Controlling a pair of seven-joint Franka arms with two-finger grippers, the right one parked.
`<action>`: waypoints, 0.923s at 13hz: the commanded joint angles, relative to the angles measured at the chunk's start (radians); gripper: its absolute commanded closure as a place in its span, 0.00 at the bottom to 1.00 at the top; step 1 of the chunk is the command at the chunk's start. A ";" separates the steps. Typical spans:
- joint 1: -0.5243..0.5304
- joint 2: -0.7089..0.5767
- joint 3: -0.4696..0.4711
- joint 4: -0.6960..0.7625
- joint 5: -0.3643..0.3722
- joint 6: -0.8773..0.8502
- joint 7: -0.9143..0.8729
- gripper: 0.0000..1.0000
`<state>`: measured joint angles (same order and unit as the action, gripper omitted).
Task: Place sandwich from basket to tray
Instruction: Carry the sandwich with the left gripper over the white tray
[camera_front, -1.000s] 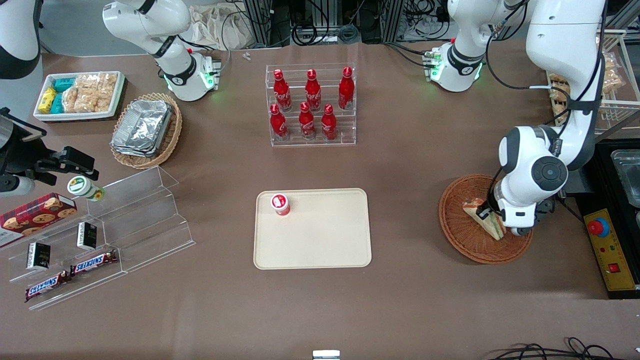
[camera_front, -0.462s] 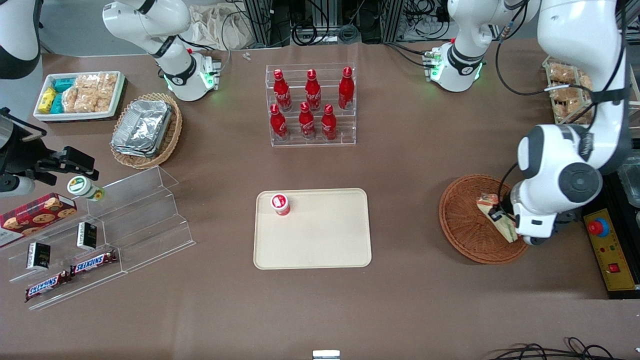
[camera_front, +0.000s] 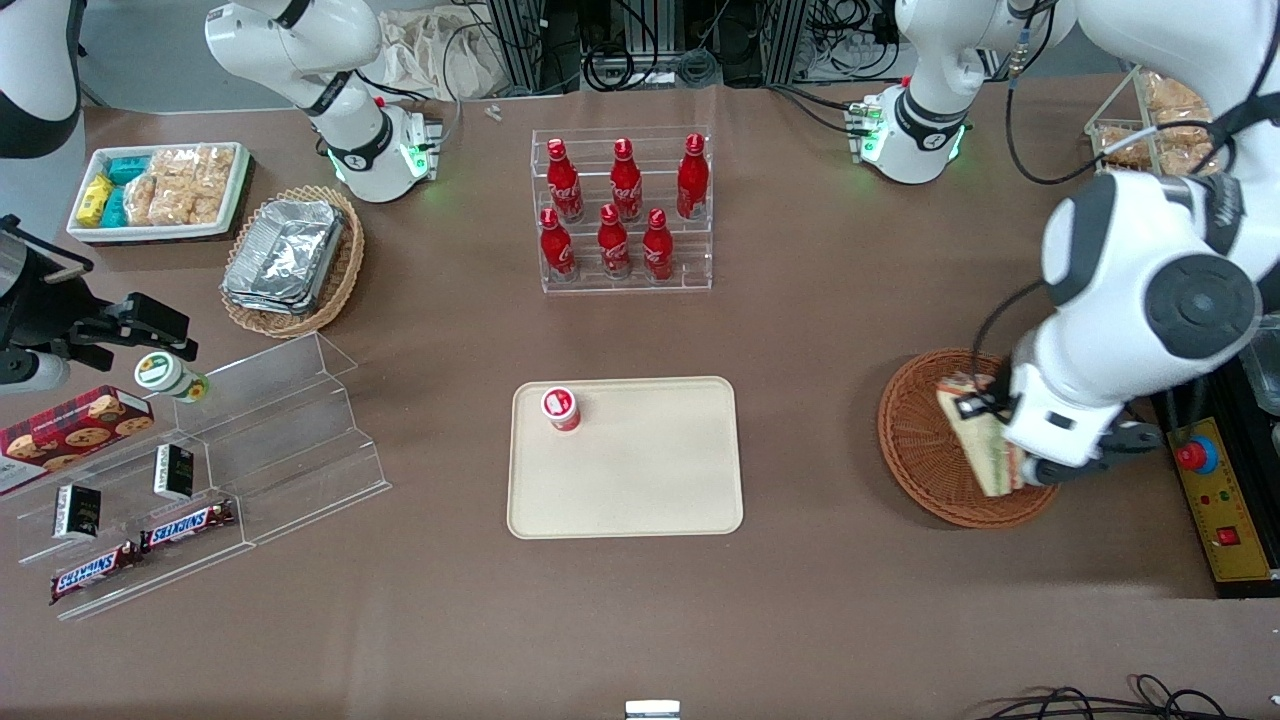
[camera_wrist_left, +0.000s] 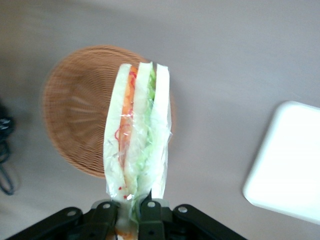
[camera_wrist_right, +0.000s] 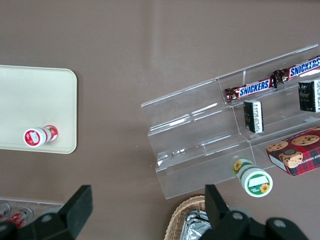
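Observation:
The sandwich (camera_front: 978, 445), a wrapped wedge of pale bread with orange, red and green filling (camera_wrist_left: 136, 135), hangs in my left gripper (camera_front: 1000, 440), lifted above the round reddish-brown wicker basket (camera_front: 925, 455). The gripper (camera_wrist_left: 127, 210) is shut on the sandwich's base. The basket (camera_wrist_left: 80, 107) lies below it with nothing in it. The beige tray (camera_front: 640, 480) lies in the middle of the table, toward the parked arm from the basket, and its corner also shows in the left wrist view (camera_wrist_left: 287, 165).
A small red-and-white cup (camera_front: 561, 408) stands on the tray's corner. A clear rack of red bottles (camera_front: 622, 210) stands farther from the front camera. A yellow box with a red stop button (camera_front: 1215, 490) lies beside the basket. Clear snack shelves (camera_front: 210, 460) stand toward the parked arm's end.
The gripper has risen with the sandwich, lifting it out of the basket; the arm's wrist has swung up and toward the front camera.

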<state>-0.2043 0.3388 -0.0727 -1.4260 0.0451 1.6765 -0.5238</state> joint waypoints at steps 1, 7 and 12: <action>-0.006 0.087 -0.145 0.091 0.016 -0.023 0.007 1.00; -0.105 0.383 -0.274 0.131 0.062 0.320 -0.060 1.00; -0.231 0.617 -0.246 0.242 0.174 0.427 -0.260 1.00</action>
<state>-0.4177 0.8859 -0.3325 -1.2783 0.1899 2.1263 -0.7610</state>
